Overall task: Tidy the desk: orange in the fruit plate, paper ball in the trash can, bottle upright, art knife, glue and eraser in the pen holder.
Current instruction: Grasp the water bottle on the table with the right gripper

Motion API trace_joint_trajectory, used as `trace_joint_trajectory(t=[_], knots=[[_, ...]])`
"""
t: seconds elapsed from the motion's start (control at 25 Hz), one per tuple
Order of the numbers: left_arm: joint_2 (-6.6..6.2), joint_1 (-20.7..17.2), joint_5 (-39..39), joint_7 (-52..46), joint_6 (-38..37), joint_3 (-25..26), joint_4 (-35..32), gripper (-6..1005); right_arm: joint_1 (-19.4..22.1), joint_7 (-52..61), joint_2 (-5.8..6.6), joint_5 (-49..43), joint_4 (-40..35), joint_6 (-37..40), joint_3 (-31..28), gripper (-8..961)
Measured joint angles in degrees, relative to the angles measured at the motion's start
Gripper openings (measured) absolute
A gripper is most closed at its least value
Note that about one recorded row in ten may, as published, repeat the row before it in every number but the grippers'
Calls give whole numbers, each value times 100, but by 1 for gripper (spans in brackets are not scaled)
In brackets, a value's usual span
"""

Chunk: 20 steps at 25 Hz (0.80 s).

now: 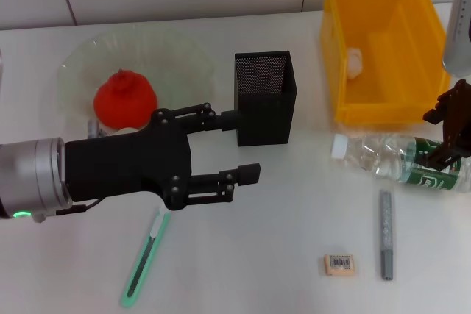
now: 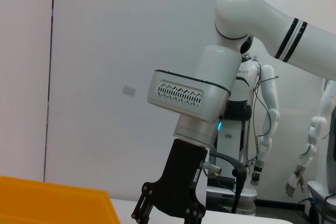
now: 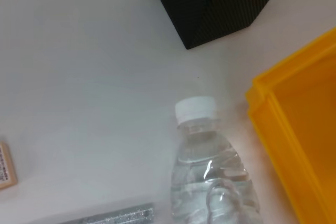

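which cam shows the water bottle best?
Head view: the clear plastic water bottle with green label lies whole on the table, right gripper over its base. Right wrist view shows only its white cap, neck and clear upper body. Left wrist view shows none.

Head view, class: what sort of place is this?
Probably a robotics lab's mock desk: a white tabletop with a black mesh pen holder and yellow plastic bin; white humanoid robots stand behind.

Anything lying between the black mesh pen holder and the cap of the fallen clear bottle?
No. In the head view, only bare white tabletop separates the black mesh pen holder from the clear plastic bottle and its white cap; the right wrist view agrees.
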<state>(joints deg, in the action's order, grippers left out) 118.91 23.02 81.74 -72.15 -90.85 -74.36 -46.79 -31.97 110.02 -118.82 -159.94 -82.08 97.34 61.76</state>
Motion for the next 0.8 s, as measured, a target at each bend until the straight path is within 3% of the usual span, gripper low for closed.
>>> trace_joint_trajectory(t=[0.8], knots=[[0, 29, -18, 0, 27, 44, 3, 741, -342, -41, -6, -3, 953, -410, 22, 761]])
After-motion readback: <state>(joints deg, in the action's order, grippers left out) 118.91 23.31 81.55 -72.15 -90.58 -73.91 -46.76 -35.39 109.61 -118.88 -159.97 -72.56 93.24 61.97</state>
